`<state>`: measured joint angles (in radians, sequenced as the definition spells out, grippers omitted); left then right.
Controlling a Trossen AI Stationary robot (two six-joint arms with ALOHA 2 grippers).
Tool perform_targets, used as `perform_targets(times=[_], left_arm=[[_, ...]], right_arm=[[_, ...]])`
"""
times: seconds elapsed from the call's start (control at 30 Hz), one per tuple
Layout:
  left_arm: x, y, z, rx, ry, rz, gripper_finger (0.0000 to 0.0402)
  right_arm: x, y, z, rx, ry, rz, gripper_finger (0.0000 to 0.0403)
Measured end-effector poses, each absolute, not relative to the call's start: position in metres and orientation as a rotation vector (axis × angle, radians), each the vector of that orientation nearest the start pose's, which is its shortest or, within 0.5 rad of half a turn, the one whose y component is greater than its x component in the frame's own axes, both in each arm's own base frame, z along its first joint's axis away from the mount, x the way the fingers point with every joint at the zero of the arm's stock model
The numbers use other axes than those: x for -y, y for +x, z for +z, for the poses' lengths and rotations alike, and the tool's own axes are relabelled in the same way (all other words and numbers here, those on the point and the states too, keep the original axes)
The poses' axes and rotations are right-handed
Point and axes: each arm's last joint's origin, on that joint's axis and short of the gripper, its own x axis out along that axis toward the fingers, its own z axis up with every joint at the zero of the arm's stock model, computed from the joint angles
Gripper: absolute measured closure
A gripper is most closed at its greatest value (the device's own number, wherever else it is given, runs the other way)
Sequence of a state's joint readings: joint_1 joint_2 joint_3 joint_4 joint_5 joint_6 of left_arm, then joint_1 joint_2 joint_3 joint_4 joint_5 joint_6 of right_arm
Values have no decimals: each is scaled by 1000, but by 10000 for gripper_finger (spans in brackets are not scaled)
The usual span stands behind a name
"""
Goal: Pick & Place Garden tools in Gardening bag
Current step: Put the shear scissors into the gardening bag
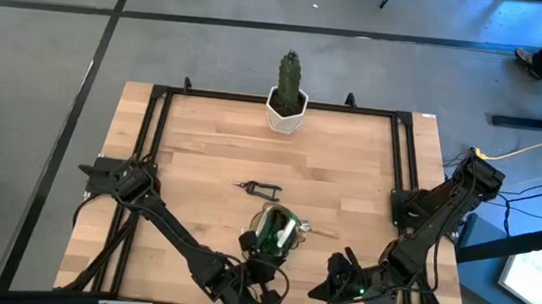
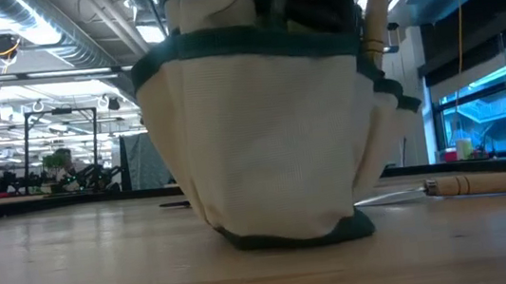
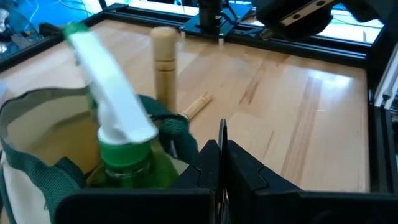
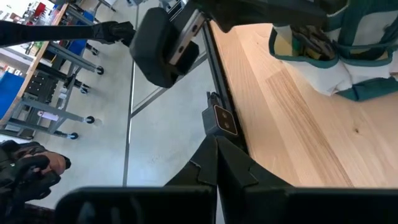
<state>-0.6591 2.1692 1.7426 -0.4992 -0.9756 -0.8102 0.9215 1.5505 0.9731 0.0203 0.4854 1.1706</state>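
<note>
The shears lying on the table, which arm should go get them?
Probably the left. The shears lie just beyond the bag, toward the cactus, slightly on the left arm's side. The left hand sits right by the bag, shut on something thin; the right hand is farther off.

Right gripper (image 4: 216, 163) fingers together, bottom centre. Gardening bag (image 4: 336, 46) upper right on wooden table (image 4: 292, 118). Floor left.
</note>
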Motion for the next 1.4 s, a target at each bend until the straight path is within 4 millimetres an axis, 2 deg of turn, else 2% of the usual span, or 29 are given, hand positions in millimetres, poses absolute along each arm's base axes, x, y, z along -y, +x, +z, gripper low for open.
perform_targets(times=[0.1,0.2,0.47,0.7,0.87,1.03,1.23,1.4], left_arm=[[268,384,208,-456,-108,503,399],[269,382,216,-457,-104,474,399],[249,381,240,-547,-48,398,399],[240,388,240,-585,-65,366,399],[240,385,239,-566,-90,416,398],[244,380,238,-580,-93,428,369],[248,374,236,-593,-125,441,333],[248,371,234,-610,-148,454,334]], right_arm=[[-256,211,235,-604,771,120,402],[-256,211,235,-602,769,122,402],[-256,212,236,-591,771,126,402],[-258,212,237,-602,766,168,402],[-259,212,237,-629,744,209,402],[-260,211,238,-650,730,248,400],[-256,210,243,-639,686,265,358],[-242,216,246,-648,584,251,304]])
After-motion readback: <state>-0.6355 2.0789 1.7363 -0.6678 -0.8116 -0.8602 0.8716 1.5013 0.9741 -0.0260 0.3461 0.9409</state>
